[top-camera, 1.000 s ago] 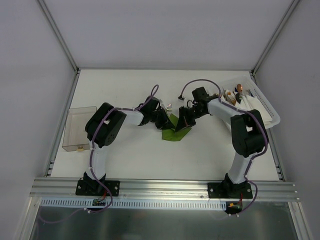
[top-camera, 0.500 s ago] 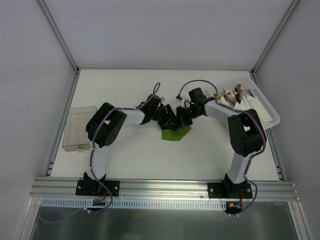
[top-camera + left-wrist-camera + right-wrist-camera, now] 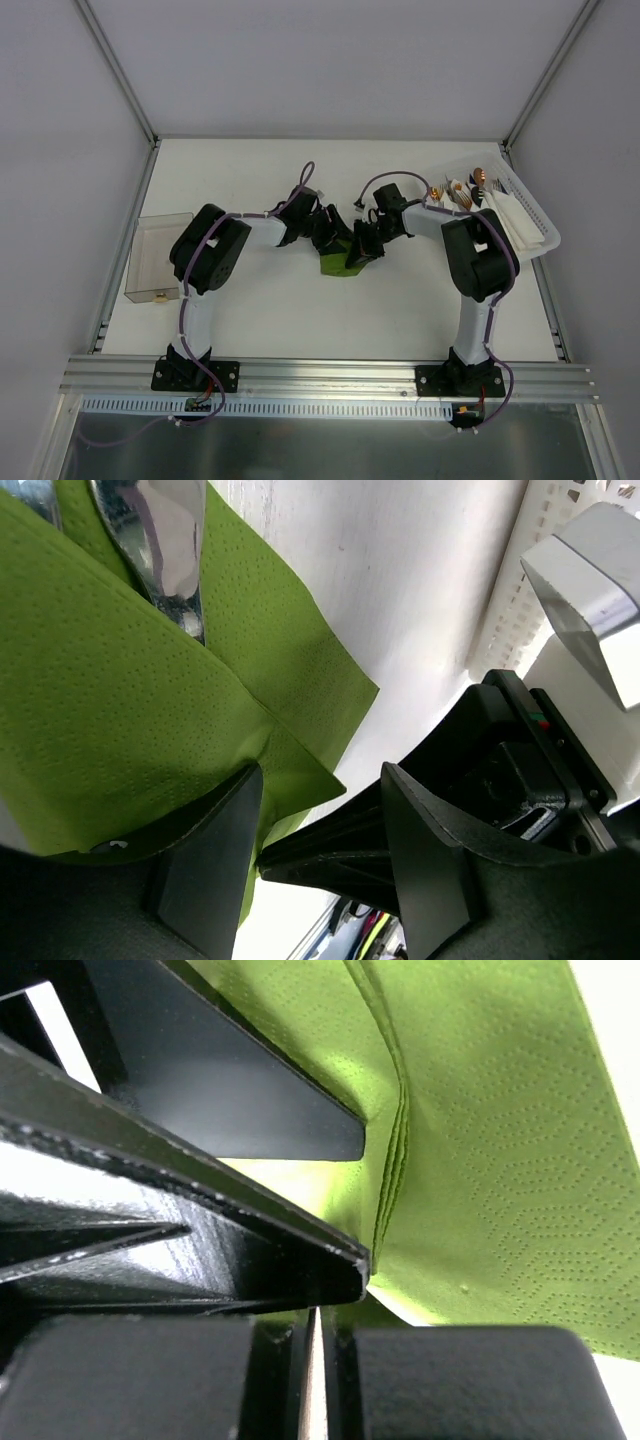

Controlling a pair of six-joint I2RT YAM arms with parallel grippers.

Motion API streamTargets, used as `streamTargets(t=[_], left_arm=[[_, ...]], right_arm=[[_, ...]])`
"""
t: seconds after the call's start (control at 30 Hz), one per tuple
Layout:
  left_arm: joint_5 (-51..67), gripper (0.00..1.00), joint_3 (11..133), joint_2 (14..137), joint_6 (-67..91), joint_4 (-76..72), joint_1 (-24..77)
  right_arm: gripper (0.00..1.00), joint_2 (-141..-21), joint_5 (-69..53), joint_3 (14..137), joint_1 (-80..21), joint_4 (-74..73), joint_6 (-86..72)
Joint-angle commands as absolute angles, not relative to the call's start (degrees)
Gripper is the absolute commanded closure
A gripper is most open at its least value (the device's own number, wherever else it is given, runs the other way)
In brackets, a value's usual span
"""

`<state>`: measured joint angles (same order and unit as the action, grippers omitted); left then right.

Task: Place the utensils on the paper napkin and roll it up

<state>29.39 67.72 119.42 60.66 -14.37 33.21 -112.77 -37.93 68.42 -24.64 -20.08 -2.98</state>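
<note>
The olive-green paper napkin [image 3: 335, 266] lies folded at mid table, mostly under both grippers. In the left wrist view the napkin [image 3: 110, 700] wraps around the silvery utensils [image 3: 160, 535], whose heads stick out at the top. My left gripper [image 3: 330, 232] is open [image 3: 320, 780], one finger [image 3: 200, 870] against the napkin's fold. My right gripper [image 3: 358, 250] reaches in between the left fingers. In the right wrist view it [image 3: 313, 1335] is shut on the folded edge of the napkin [image 3: 480, 1160]. The utensils are hidden in the top view.
A white basket [image 3: 530, 225] with copper-tipped cutlery and white napkins stands at the back right. A clear plastic box [image 3: 158, 258] sits at the left edge. The right arm's body [image 3: 560, 730] is close by the left gripper.
The right gripper has come down to the napkin beside the left gripper. The napkin has gone from a wider spread sheet to a smaller folded shape.
</note>
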Motion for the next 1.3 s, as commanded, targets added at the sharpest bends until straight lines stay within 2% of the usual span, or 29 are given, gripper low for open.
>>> streamTargets(t=[0.0,0.67,1.27], left_arm=[[25.4,0.45,65.7,123.2,58.3,-5.4,34.1],[25.2,0.46,66.2,115.8,56.9,-5.1,34.1],[22.2,0.46,67.1,108.5,53.9,-4.0,33.9]], right_arm=[[1.0,-113.7,-36.3,69.6,-25.2,-12.8,-5.4],[1.0,-116.9,-31.7,70.1,-25.0,-16.4,-6.2],[1.0,-117.2,-32.3,70.8,-24.9,-18.0,-6.2]])
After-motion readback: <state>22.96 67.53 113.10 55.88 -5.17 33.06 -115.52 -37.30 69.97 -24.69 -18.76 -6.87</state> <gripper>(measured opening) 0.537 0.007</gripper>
